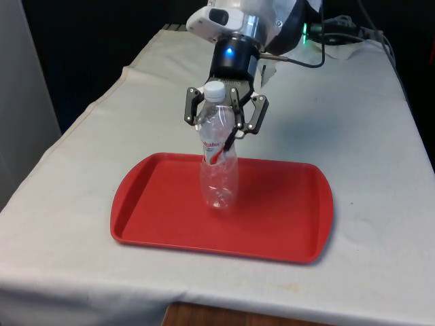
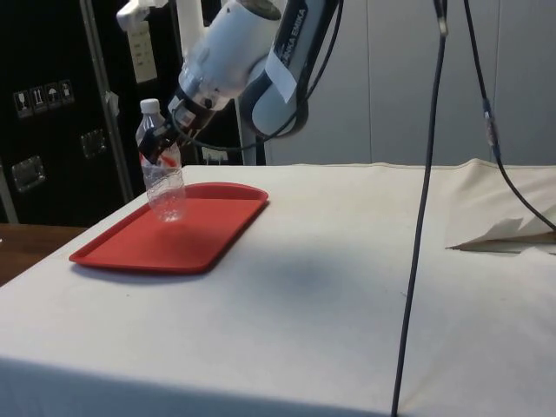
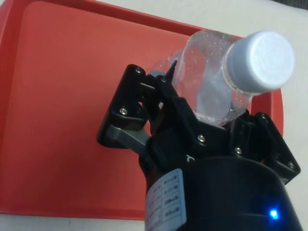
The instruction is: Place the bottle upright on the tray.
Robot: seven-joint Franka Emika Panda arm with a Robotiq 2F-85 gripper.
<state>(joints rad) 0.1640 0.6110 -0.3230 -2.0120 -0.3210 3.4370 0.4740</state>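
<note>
the bottle point(image 1: 219, 170) is held slightly tilted just above the tray point(image 1: 285, 217), base not yet resting on the tray floor, slightly toward the front view's left of the tray's middle and about midway between the tray's far rim and its near rim. it is clear plastic with a white cap point(image 1: 215, 89) and a red-and-white label around its upper body; it looks empty. the end effector point(image 1: 226, 122) is closed on the bottle: its black fingers point(image 1: 232, 136) clasp the upper body just below the neck, one finger running down across the label on the side facing the front camera. in the side view the bottle point(image 2: 163, 178) is held just over the tray point(image 2: 200, 234) and leans slightly, cap point(image 2: 150, 106) tilted away from the arm, with the end effector point(image 2: 161, 143) at label height. in the wrist view the cap point(image 3: 261, 60) and shoulder of the bottle point(image 3: 207, 72) sit between the fingers point(image 3: 168, 106), with the tray floor point(image 3: 62, 110) beneath. the tray is red, rectangular with rounded corners and a raised rim, lying flat on the bench point(image 1: 353, 122) near its near edge, long side across the front view. the bench carries a white cloth. a black cable point(image 2: 421, 217) hangs down in the side view's foreground, and a fold of cloth point(image 2: 499, 233) lies at that view's right.
</note>
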